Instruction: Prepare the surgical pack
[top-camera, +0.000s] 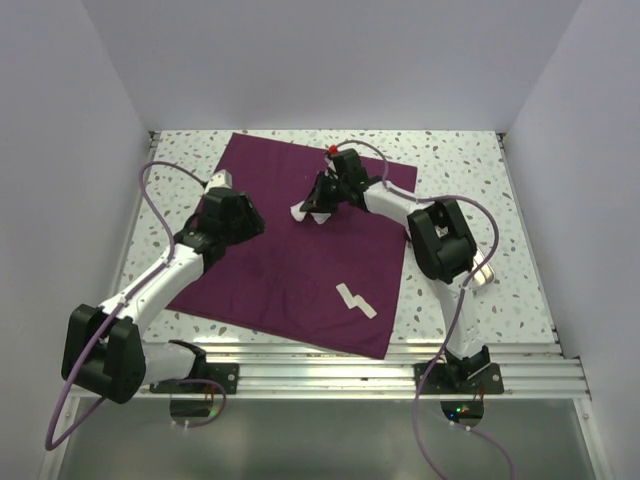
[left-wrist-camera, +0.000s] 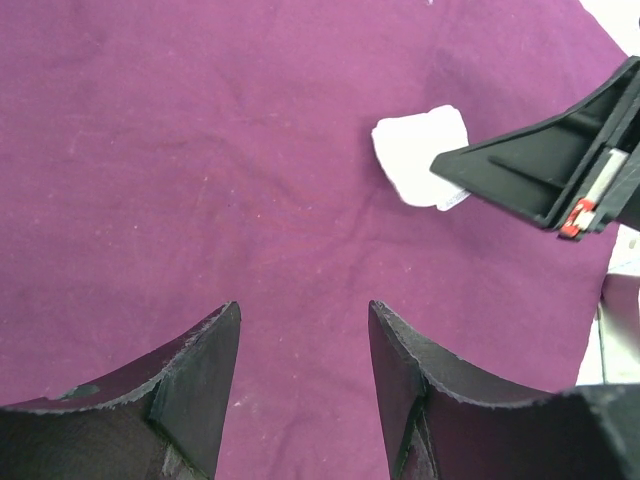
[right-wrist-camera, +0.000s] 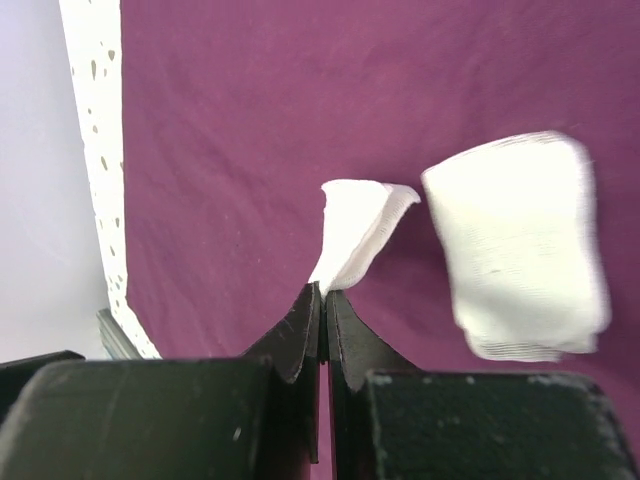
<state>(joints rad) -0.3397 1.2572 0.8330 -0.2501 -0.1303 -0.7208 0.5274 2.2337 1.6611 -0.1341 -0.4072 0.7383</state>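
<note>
On the tabletop (top-camera: 450, 160) the purple cloth (top-camera: 280, 250) lies spread flat for loading, right fingers (right-wrist-camera: 300, 340) clamped on one gauze square (right-wrist-camera: 355, 225) by its corner beside a second gauze square (right-wrist-camera: 520, 255), seemingly arranging them, left fingers (left-wrist-camera: 200, 370) apart above the cloth

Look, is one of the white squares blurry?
Yes: in the right wrist view the loose gauze square looks smeared at its edges, while the pinched gauze in the right gripper is sharper; in the top view the purple cloth is evenly lit, without glare.

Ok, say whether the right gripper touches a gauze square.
Touching. Right wrist view: the right gripper, shut, pinches a gauze square by its corner.
</note>
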